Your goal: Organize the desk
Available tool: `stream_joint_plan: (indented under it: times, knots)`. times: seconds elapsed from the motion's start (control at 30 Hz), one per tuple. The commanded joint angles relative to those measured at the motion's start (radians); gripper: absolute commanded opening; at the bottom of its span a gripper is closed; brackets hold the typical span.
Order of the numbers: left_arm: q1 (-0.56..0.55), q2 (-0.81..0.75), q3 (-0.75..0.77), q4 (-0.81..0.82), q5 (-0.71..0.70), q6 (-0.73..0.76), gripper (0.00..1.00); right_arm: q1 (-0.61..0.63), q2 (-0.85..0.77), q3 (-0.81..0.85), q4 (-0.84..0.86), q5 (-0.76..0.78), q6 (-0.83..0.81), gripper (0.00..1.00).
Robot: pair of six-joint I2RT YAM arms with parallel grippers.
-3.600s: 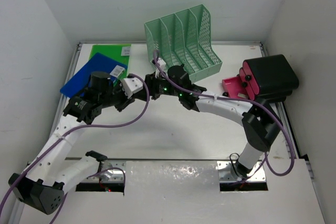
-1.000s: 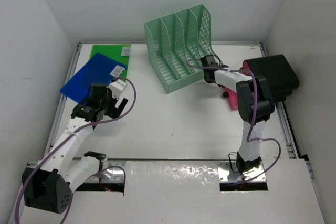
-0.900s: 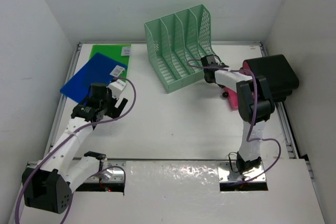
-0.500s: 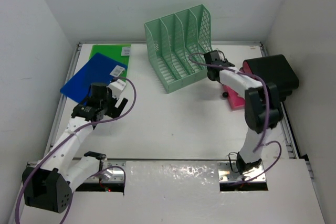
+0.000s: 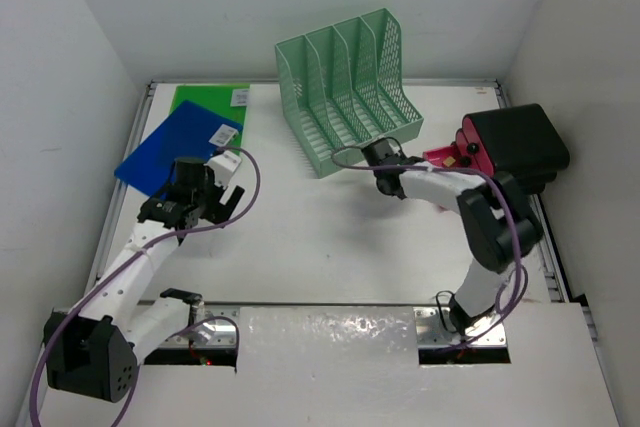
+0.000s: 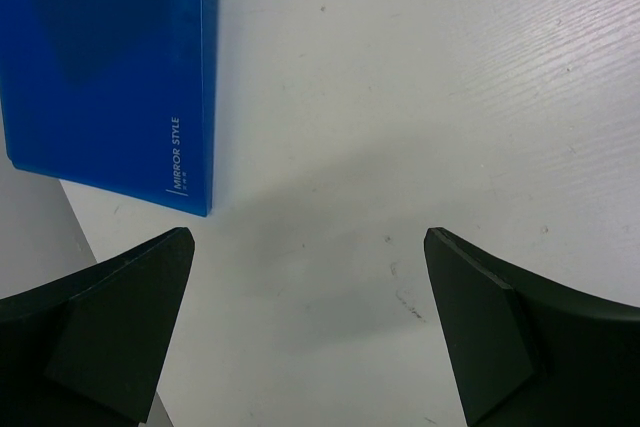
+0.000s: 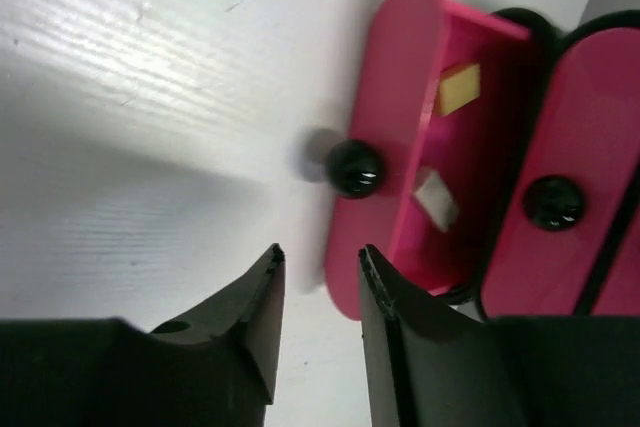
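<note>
The white desk (image 5: 330,237) carries a blue folder (image 5: 175,142) lying partly over a green folder (image 5: 210,97) at the back left. My left gripper (image 5: 190,209) hovers just near of them, open and empty; its wrist view shows the blue folder (image 6: 100,57) ahead on the left of the left gripper (image 6: 308,247). My right gripper (image 5: 385,169) is low between the rack and a pulled-out pink drawer (image 5: 440,159). In the right wrist view the right gripper (image 7: 320,257) is narrowly open with nothing in it, short of the drawer (image 7: 400,97) and its black knob (image 7: 355,167).
A mint-green mesh file rack (image 5: 345,87) stands at the back centre. A black organiser (image 5: 515,142) with pink drawers sits at the right edge; the open drawer holds small paper slips (image 7: 460,87). Metal rails run along the desk's sides.
My right gripper swung from the rack's right end toward the near left, away from the drawer unit, and its jaws are less open than at first. The left arm moved left and down, and its gripper opened.
</note>
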Motion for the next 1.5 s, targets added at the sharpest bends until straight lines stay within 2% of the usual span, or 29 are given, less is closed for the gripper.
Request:
stream_joint_plan:
  times: [0.0,0.17,0.37,0.53,0.87,1.07,1.27,1.47]
  knots:
    - [0.008,-0.003,0.002,0.041,0.007,-0.019,0.99,0.029,0.083,0.066,0.000,0.175,-0.030,0.38]
    - [0.008,-0.019,-0.012,0.042,-0.004,-0.005,0.99,0.029,0.241,0.120,0.006,0.302,-0.082,0.37]
    - [0.008,-0.014,-0.024,0.058,-0.005,0.003,0.99,0.030,0.334,0.134,0.125,0.399,-0.192,0.35]
    - [0.008,-0.011,-0.033,0.070,-0.010,0.010,0.99,0.015,0.394,0.175,0.141,0.402,-0.235,0.34]
    - [0.008,-0.005,-0.047,0.090,-0.010,0.020,0.99,-0.058,0.400,0.143,0.190,0.451,-0.277,0.30]
    - [0.008,0.004,-0.051,0.094,-0.008,0.020,0.99,-0.094,0.381,0.115,0.276,0.487,-0.359,0.28]
    - [0.008,-0.005,-0.056,0.096,-0.015,0.026,0.99,-0.164,0.396,0.126,0.300,0.444,-0.401,0.27]
    - [0.008,-0.014,-0.058,0.099,-0.013,0.021,0.99,-0.201,0.403,0.112,0.394,0.459,-0.482,0.26]
